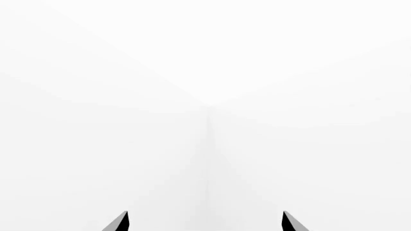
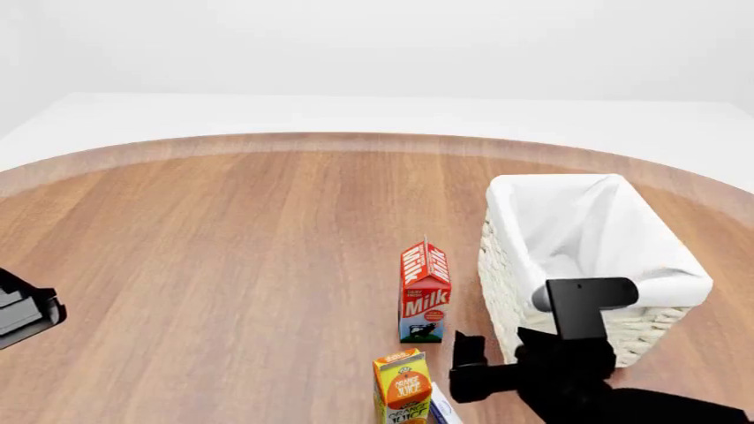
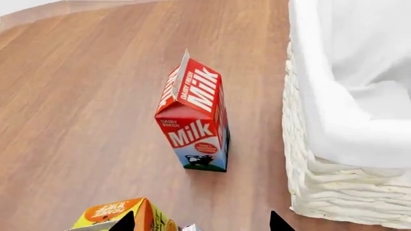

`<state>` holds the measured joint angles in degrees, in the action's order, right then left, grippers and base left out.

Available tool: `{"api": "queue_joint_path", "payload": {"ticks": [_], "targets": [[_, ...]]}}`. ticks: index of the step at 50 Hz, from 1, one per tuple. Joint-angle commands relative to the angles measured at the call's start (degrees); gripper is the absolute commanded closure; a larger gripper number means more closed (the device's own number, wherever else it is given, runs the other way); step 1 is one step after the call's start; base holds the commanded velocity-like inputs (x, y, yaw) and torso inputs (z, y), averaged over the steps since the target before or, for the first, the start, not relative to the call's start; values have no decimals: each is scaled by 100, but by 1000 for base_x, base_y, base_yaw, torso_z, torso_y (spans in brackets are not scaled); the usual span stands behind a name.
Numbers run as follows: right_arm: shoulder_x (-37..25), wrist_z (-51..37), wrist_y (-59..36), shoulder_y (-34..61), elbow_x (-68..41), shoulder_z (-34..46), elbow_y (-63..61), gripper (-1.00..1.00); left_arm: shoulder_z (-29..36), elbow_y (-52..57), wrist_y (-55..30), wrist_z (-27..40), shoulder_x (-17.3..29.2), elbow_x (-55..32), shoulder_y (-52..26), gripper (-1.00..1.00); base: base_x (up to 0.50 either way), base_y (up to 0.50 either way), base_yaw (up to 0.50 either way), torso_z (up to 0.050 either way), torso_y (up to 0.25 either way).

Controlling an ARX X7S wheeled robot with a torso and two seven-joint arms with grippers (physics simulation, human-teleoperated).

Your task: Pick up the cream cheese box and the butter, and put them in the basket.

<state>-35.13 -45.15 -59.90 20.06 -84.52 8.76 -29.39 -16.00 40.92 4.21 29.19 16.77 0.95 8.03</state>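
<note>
While right tool (image 2: 471, 367) hovers (open), basket (image 2: 659, 278) sits beside.

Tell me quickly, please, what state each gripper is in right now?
Left gripper: open, holding nothing.
Right gripper: open, holding nothing.

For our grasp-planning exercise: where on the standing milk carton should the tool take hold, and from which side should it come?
On the milk carton, probably grip the flat body panels below the sloped gable, coming down from above. It stands upright; the basket sits close on its right and the orange juice carton in front, crowding sideways approaches.
</note>
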Motion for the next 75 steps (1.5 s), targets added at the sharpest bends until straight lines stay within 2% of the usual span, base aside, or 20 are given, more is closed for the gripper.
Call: {"api": "queue_joint_path", "payload": {"ticks": [1,31,75], "targets": [[46,383,-1,-115,514,11,253,-100,-113,1,56,-111,-97,100,12,-100,0,0,0,0,0],[-48,1293,254,-288,1730,721,1241,-100,-52,4,49,-56,-52,102,35,-100,0,0,0,0,0],[-200,1599,496,-819,2189,1173,1228,-100,-20,-13,52,23,23,67,56,-100,0,0,0,0,0]]}}
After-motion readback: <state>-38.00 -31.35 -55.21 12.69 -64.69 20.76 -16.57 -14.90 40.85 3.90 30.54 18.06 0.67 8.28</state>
